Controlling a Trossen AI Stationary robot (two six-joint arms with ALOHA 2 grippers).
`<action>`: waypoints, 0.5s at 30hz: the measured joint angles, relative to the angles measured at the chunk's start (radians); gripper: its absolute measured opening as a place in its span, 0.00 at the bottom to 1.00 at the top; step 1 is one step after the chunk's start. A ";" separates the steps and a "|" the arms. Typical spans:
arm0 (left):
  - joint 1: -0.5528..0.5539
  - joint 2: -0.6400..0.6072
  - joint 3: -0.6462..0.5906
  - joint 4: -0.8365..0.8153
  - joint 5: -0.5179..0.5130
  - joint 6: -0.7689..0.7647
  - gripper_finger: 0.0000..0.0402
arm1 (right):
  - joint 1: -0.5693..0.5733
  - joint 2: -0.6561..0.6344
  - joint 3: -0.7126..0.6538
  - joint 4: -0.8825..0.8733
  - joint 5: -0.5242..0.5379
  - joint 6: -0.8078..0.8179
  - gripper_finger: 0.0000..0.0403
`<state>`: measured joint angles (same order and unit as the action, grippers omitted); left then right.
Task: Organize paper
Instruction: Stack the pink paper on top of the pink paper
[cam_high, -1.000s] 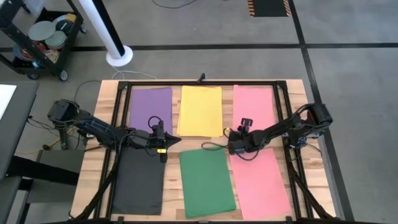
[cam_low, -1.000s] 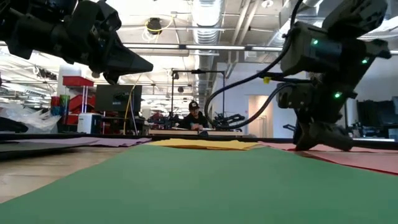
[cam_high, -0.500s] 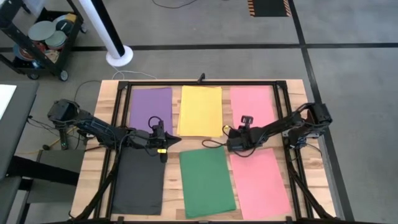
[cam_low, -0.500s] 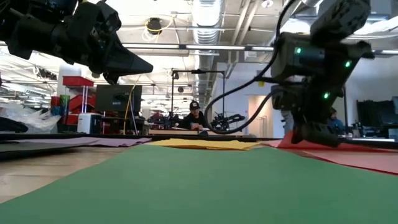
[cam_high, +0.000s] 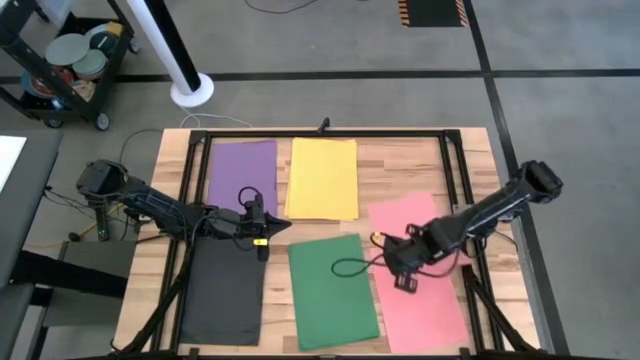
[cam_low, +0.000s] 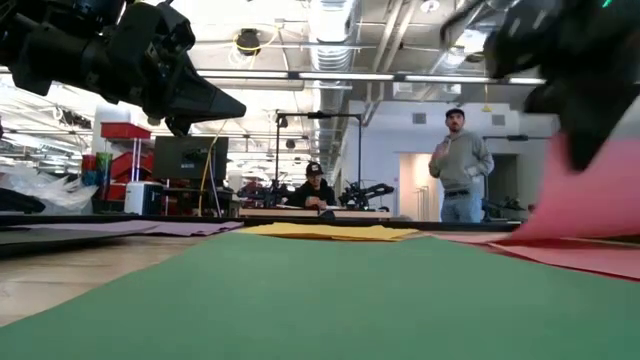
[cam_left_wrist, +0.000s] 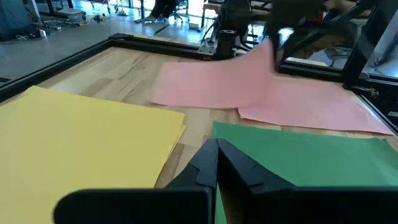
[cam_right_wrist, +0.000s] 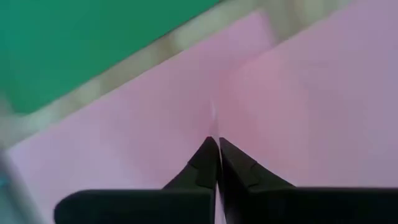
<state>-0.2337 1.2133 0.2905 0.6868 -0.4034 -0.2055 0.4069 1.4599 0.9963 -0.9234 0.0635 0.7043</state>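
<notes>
Coloured paper sheets lie flat on the wooden table: purple (cam_high: 241, 175), yellow (cam_high: 322, 178), black (cam_high: 222, 295), green (cam_high: 333, 290) and a pink sheet (cam_high: 425, 315) at the near right. A second pink sheet (cam_high: 405, 215) lies partly over that one, and my right gripper (cam_high: 403, 272) is shut on it. My left gripper (cam_high: 264, 232) hangs shut above the table between the purple and black sheets, holding nothing. My right gripper pinches the upper pink sheet by its near edge (cam_right_wrist: 213, 127) between its two fingers, coming from above almost straight down. That edge is raised off the table (cam_low: 590, 195). The sheet's far part (cam_left_wrist: 205, 87) trails flat on the wood and on the lower pink sheet.
A black metal frame (cam_high: 455, 165) runs round the work area. Bare wood (cam_high: 410, 165) shows at the far right, beside the yellow sheet. A cart (cam_high: 70, 60) and a white post (cam_high: 185, 70) stand beyond the table. Two people (cam_low: 458, 165) are in the room behind.
My right gripper has shut on the far pink sheet's near edge and gone toward the table's near edge. The sheet has slid off its far-right place, its near end lifted, and now overlaps the near pink sheet.
</notes>
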 joint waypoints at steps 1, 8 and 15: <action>0.000 0.000 0.000 0.000 0.000 0.000 0.00 | 0.026 -0.011 0.008 0.000 -0.026 0.043 0.00; 0.000 0.000 0.000 0.001 0.000 -0.001 0.00 | 0.189 -0.022 0.026 0.086 -0.155 0.296 0.00; -0.001 0.000 0.000 0.000 0.001 -0.002 0.00 | 0.306 0.029 0.026 0.196 -0.173 0.440 0.00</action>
<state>-0.2344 1.2133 0.2905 0.6872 -0.4026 -0.2072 0.7128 1.4888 1.0225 -0.7273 -0.1097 1.1445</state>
